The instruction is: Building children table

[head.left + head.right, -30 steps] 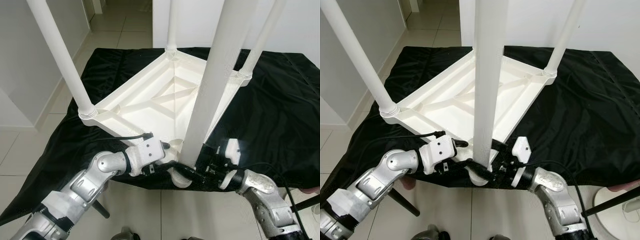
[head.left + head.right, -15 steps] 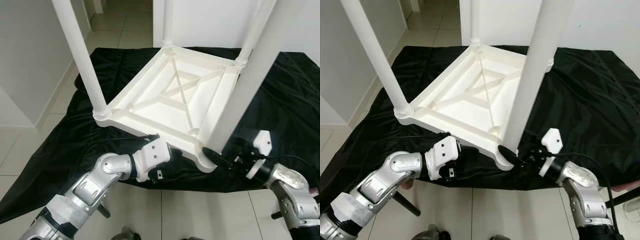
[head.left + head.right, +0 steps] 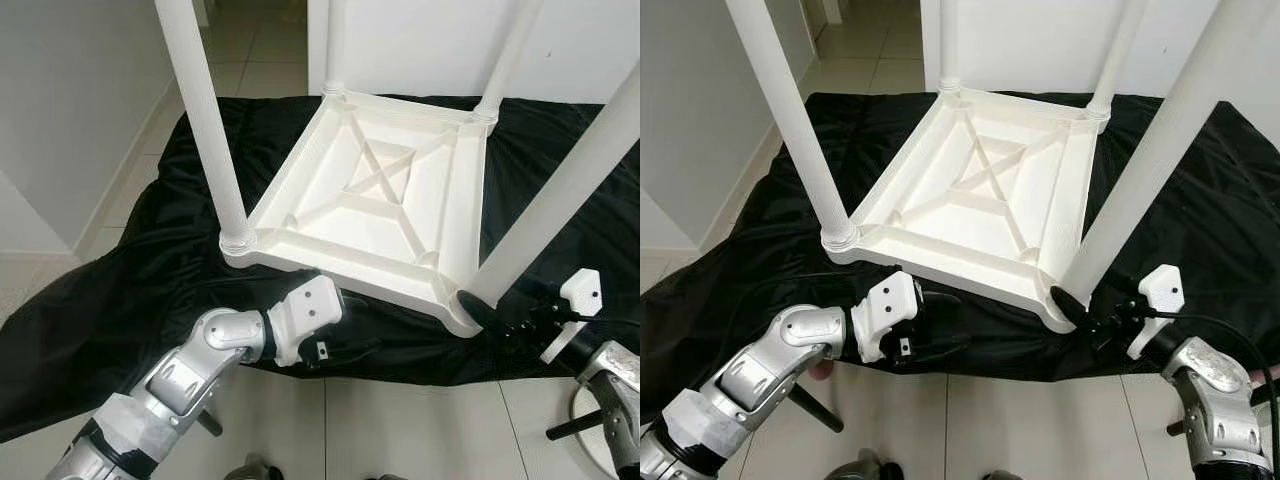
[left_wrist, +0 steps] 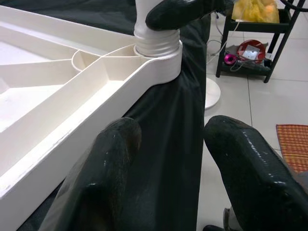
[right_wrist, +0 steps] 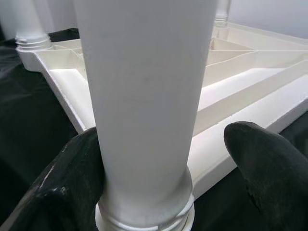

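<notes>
Beyond table corner [image 4: 159, 62], black cart [image 4: 255, 43].

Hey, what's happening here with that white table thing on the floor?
A white children's table lies upside down on a black cloth, four legs pointing up. The right gripper is at the base of the near right leg, one finger against it, the other apart. The left gripper is open over the cloth beside the table's near edge, holding nothing.

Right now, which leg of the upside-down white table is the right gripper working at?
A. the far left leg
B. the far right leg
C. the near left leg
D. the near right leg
D: the right gripper sits at the base of the near right leg of the table.
</notes>
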`<state>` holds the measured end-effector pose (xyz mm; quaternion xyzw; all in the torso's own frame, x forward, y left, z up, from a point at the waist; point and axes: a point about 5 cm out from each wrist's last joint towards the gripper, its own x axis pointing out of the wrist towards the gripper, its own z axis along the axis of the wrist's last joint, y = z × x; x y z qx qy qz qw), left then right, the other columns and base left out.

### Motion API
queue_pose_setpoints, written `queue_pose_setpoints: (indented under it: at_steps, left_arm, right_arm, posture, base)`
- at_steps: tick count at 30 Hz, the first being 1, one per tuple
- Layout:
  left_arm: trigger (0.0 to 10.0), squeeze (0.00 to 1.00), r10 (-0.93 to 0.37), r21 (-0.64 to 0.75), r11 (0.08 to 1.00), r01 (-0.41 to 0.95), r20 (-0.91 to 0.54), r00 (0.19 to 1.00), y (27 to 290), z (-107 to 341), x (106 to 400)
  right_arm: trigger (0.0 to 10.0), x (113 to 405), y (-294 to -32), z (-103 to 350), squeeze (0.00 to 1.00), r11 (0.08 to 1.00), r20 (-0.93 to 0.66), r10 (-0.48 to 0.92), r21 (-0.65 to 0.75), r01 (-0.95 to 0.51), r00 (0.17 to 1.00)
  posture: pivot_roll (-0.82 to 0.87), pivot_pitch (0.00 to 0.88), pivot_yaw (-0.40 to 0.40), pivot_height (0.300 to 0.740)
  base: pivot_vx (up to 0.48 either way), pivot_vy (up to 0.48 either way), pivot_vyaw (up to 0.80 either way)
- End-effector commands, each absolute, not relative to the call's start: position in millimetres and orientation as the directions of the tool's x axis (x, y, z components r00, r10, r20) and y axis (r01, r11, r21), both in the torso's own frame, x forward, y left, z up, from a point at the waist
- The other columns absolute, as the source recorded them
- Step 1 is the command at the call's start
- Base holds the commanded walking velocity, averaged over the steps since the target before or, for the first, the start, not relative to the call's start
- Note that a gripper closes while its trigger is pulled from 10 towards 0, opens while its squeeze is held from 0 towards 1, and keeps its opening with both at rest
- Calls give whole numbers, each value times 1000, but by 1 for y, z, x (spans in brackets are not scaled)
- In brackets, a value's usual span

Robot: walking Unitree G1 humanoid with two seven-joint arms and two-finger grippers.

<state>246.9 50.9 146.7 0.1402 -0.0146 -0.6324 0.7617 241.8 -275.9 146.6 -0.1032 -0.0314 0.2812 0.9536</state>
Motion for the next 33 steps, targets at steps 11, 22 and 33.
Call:
queue_pose_setpoints:
  at_steps: [11, 22, 33]
  left_arm:
    - [10000, 0, -964, 216, 238, 947, -68, 257, 43, 159, 256]
    - [10000, 0, -952, 213, 295, 931, -20, 306, 37, 164, 260]
    - [10000, 0, -901, 203, 427, 881, 17, 433, 29, 165, 274]
  right_arm:
    - [10000, 229, -252, 144, 0, 764, 37, 644, -99, -638, 764]
    - [10000, 248, -242, 151, 0, 830, 86, 555, -131, -543, 827]
    - [10000, 246, -227, 147, 0, 841, 69, 538, -116, -529, 840]
  posture:
    - [-22, 41, 83, 740]
    - [-23, 30, 75, 740]
    - [-35, 25, 54, 740]
  base:
    - [0, 0, 0]
    - [0, 0, 0]
    - [0, 0, 0]
